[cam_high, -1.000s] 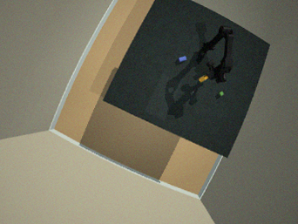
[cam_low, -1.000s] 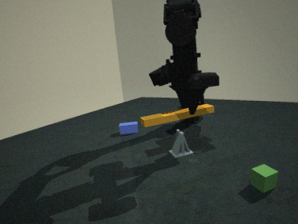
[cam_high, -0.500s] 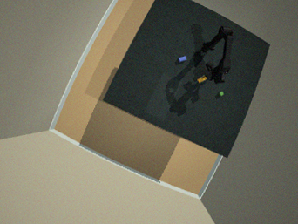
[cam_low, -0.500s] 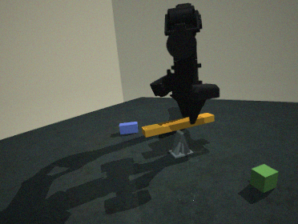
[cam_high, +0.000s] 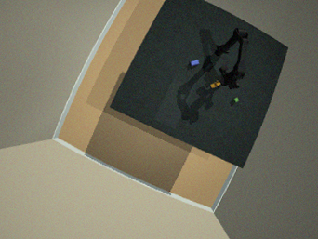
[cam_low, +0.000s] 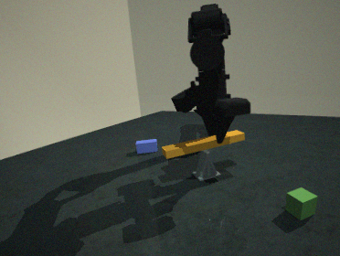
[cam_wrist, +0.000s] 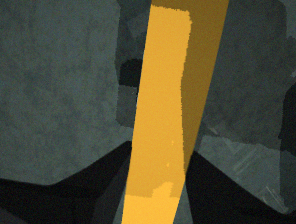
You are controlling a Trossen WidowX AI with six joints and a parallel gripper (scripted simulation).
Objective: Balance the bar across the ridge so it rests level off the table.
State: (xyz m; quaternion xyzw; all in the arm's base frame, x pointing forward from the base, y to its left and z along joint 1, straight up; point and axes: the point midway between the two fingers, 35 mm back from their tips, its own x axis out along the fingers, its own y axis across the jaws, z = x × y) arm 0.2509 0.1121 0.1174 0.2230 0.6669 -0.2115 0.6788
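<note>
The orange bar (cam_high: pixel 215 85) (cam_low: pixel 194 146) (cam_wrist: pixel 160 100) is held above the table. My gripper (cam_low: pixel 220 141) (cam_wrist: pixel 159 152) is shut on the bar, to the right of its middle in the exterior view. The grey ridge (cam_low: pixel 207 168) stands upright on the table beneath the bar, and its top shows right at the bar's underside, left of the fingers in that view. Whether they touch, I cannot tell. In the exterior view the bar's left end appears lower than its right end; perspective may account for some of this. The ridge cannot be made out in the wrist view.
A green cube (cam_high: pixel 237 100) (cam_low: pixel 302 204) sits on the dark table (cam_high: pixel 147 77) (cam_low: pixel 256 229), at the front right in the exterior view. A blue block (cam_high: pixel 195 63) (cam_low: pixel 146 146) lies beyond the bar's left end in that view. The arm's shadow crosses the table.
</note>
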